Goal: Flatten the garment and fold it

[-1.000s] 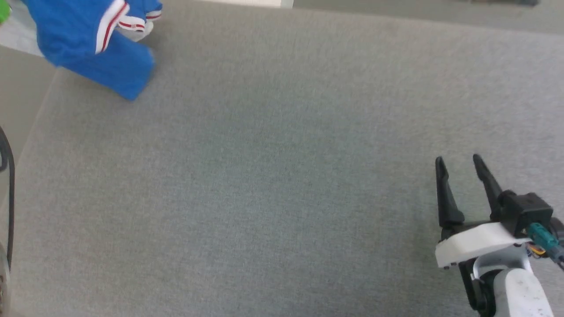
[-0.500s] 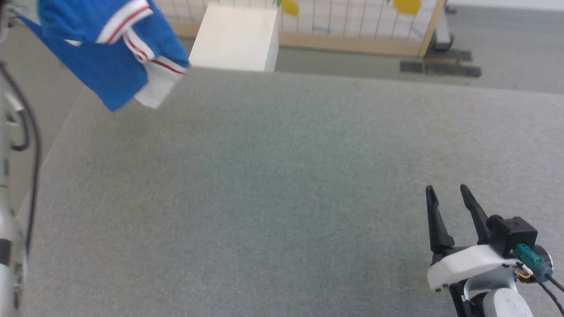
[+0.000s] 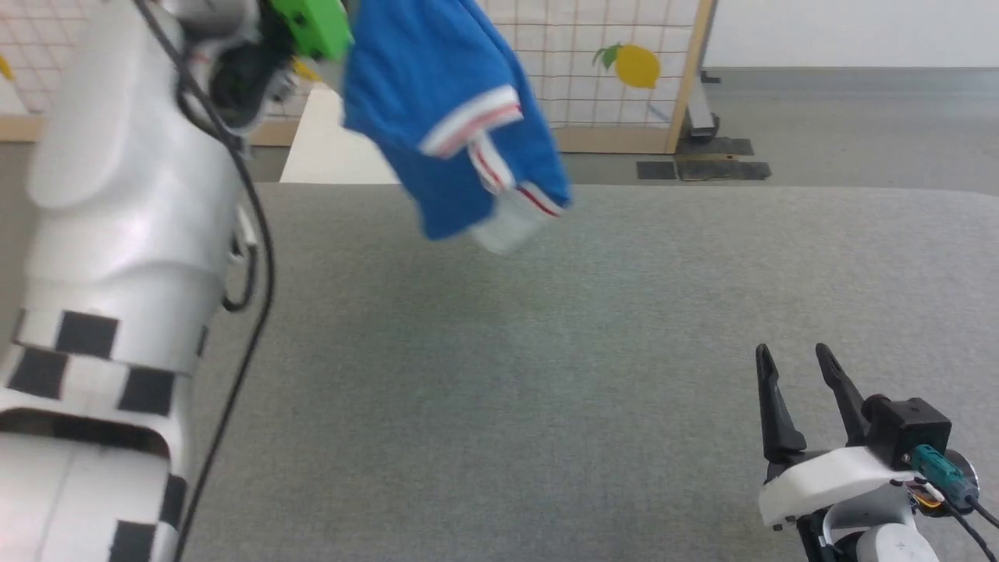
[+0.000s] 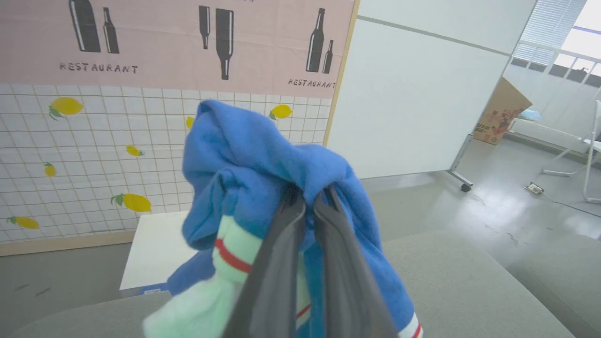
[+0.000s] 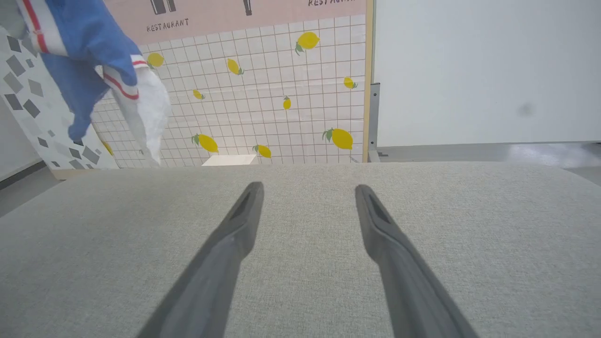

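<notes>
Fingers of the left gripper [image 4: 311, 195] pinch shut on a bunch of the bright blue, white-sleeved jersey T-shirt [image 4: 263, 155] hanging below them, best lowered gently onto the grey cloth surface [image 3: 499, 375] toward the right gripper [image 3: 792, 353], whose fingers stand spread and empty.

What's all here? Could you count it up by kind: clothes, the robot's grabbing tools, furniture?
Clothes: 1, blue shirt, hanging above the surface
Tools: 2, left tool shut on the shirt, right tool open
Furniture: 3, grey padded surface, white block, lemon-patterned screen
Total: 6
</notes>
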Tool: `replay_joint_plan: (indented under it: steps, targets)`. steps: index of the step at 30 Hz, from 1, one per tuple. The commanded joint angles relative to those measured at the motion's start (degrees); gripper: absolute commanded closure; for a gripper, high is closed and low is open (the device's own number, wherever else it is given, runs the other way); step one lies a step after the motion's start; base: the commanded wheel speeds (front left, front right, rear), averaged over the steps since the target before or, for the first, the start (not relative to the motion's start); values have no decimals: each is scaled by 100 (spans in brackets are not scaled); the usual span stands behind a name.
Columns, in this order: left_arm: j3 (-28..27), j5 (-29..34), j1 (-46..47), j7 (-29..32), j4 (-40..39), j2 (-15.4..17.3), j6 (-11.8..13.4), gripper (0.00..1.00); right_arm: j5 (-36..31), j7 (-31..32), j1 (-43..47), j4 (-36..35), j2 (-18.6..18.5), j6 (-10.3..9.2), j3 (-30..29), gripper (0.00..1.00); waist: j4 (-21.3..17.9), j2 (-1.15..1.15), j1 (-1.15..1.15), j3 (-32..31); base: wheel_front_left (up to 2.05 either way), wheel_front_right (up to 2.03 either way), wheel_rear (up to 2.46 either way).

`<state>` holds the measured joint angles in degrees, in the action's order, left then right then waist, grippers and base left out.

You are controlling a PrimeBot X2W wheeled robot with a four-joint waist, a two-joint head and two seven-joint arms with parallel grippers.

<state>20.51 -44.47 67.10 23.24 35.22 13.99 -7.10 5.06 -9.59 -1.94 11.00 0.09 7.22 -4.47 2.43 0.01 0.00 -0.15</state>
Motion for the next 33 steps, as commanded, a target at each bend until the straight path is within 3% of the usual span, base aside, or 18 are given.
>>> replay_joint_plan:
  steps: [1, 15, 33]
  targets:
    - [144, -55, -197, 53, -68, -48, -37, 100, -2, -3, 91, -24, -9, 26, -17, 0, -167, -1, 0, -10, 0, 0, 0]
    - [1231, -97, -1713, 357, 48, -298, -35, 100, 8, 14, 38, -124, -9, 26, -36, 0, -622, -1, 0, 281, 0, 0, 0]
    - [1815, -133, -2740, 923, 1278, -676, 177, 100, 106, -100, -110, -30, -9, 26, -31, 0, -893, -1, 0, 512, 0, 0, 0]
